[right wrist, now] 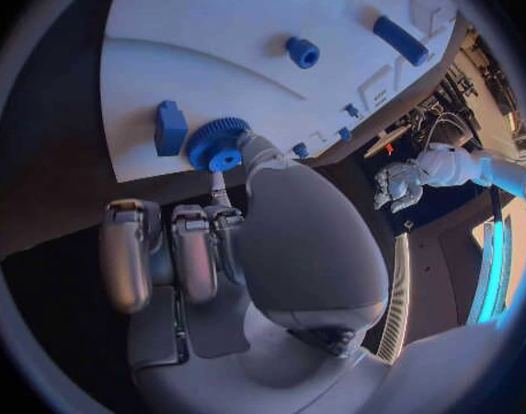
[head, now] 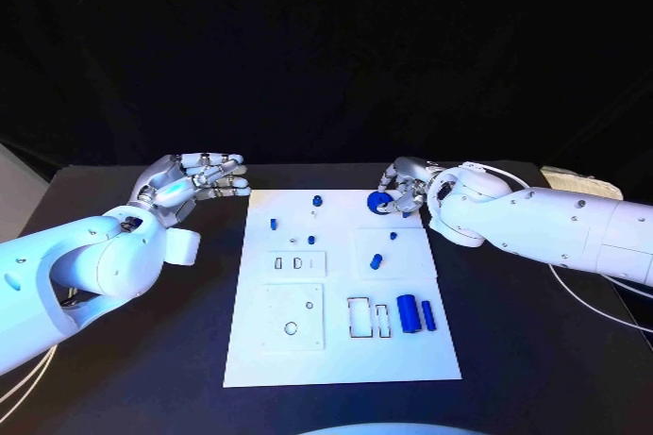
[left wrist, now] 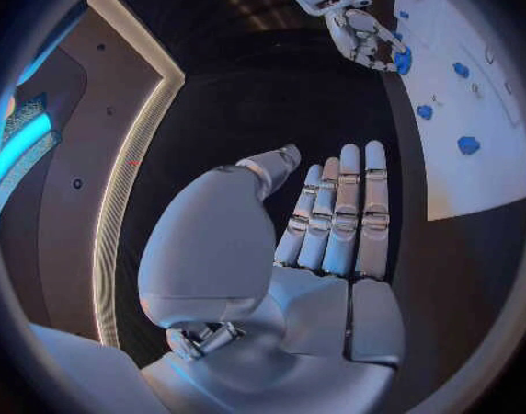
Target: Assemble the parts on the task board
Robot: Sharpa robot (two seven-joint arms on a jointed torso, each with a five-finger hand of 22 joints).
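While the right hand (head: 406, 188) is held at the far right corner of the task board (head: 341, 359), a blue gear (head: 378, 202) is pinched between its thumb and a finger, the remaining fingers being curled in beside it. In the right wrist view the gear (right wrist: 218, 143) is seen as a toothed disc with a raised hub, its flat face turned toward the board and its axis roughly upright; whether it is already touching the board cannot be told. Just beside it a small blue block (right wrist: 170, 127) is standing on the white plate. The gear lies directly under the right fingertips, so the coming placement is judged to be the right hand's own; the left hand (head: 197, 182) is kept well apart, off the board's left edge, its fingers laid straight and side by side with nothing in them. Nearer the robot, two blue cylinders (head: 415, 314) are lying beside rectangular slots, their long axes running toward the robot. The board looks smooth and matt, the parts like hard moulded plastic.
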